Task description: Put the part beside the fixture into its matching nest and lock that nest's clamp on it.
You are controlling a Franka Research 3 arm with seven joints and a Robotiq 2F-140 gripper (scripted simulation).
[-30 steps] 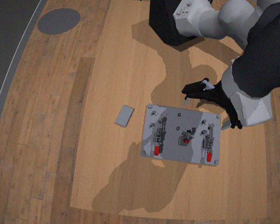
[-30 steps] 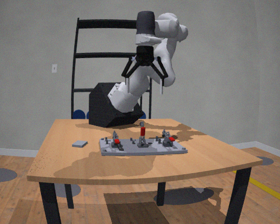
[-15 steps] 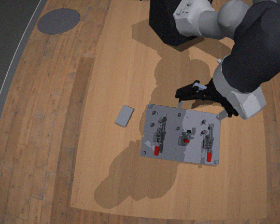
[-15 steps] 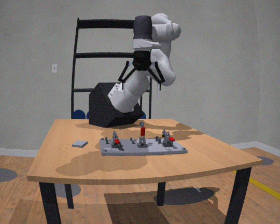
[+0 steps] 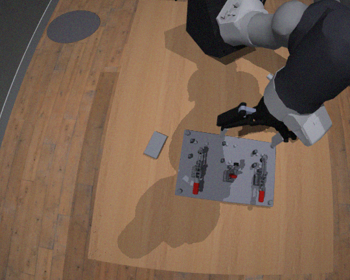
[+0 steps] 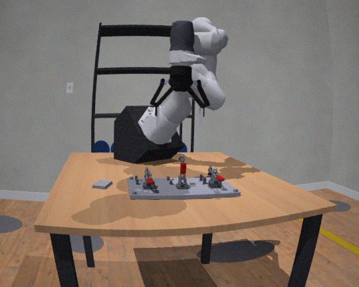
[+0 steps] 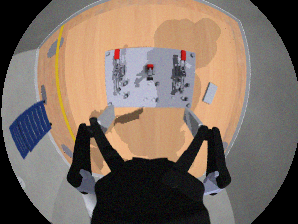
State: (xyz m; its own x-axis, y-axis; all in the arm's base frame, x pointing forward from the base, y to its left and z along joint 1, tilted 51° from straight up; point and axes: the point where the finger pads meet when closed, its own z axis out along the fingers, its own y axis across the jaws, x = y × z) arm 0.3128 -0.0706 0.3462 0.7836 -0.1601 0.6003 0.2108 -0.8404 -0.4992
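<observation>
The part [image 5: 155, 144] [image 6: 102, 184] [image 7: 209, 92] is a flat grey plate. It lies on the table to the left of the grey fixture plate [image 5: 241, 194] [image 6: 187, 192] [image 7: 160, 99], apart from it. The fixture carries three clamps with red handles. The left clamp [image 5: 198, 170] [image 6: 149, 181] and the right clamp [image 5: 259, 179] [image 6: 220, 178] have their handles lying down. The middle clamp [image 5: 228, 171] [image 6: 183, 169] has its handle standing upright. My gripper [image 5: 248, 136] [image 6: 179, 106] [image 7: 149, 112] is open and empty, pointing down. It hangs high above the fixture's far edge.
The arm's black base block [image 5: 209, 29] [image 6: 137, 139] stands on the table behind the fixture. A black rack [image 6: 98, 83] stands behind the table. The table's curved front edge [image 6: 187, 229] is well in front of the fixture.
</observation>
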